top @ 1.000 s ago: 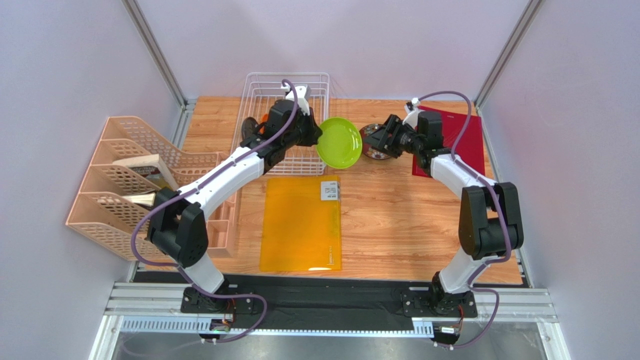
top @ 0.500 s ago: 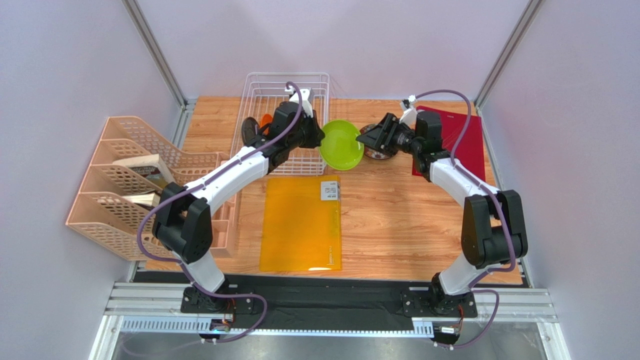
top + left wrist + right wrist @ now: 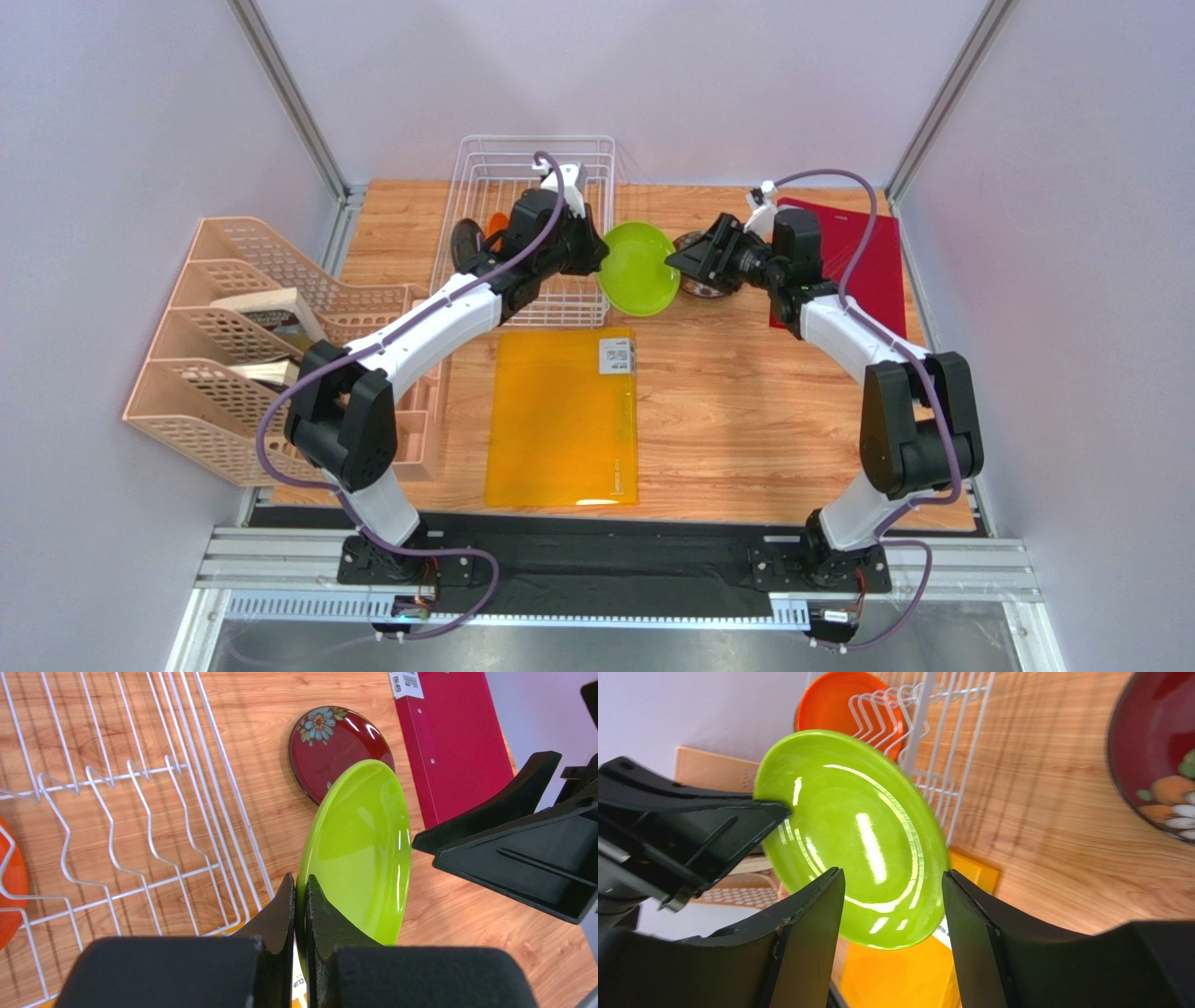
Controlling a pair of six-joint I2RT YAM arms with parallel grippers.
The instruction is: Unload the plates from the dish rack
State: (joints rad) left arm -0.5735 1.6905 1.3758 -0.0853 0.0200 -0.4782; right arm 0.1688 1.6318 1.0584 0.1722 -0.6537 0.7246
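My left gripper (image 3: pixel 601 254) is shut on the left rim of the lime green plate (image 3: pixel 638 269) and holds it tilted in the air just right of the dish rack (image 3: pixel 533 157). In the left wrist view the fingers (image 3: pixel 300 885) pinch the plate (image 3: pixel 361 850). My right gripper (image 3: pixel 683 259) is open at the plate's right edge; its fingers (image 3: pixel 808 910) stand either side of the plate (image 3: pixel 857 833) without closing on it. The dark red floral plate (image 3: pixel 340 745) lies flat on the table beneath. The orange plate (image 3: pixel 843 703) stands in the rack. The dark grey plate stands beside it.
A beige slotted organizer (image 3: pixel 239 336) stands at the left. A flat orange folder (image 3: pixel 561 413) lies in the middle of the table. A red mat (image 3: pixel 870 259) lies at the back right, beside the dark red plate.
My left gripper held the green plate almost still, beside the rack. My right gripper moved left to meet the plate's edge, still open.
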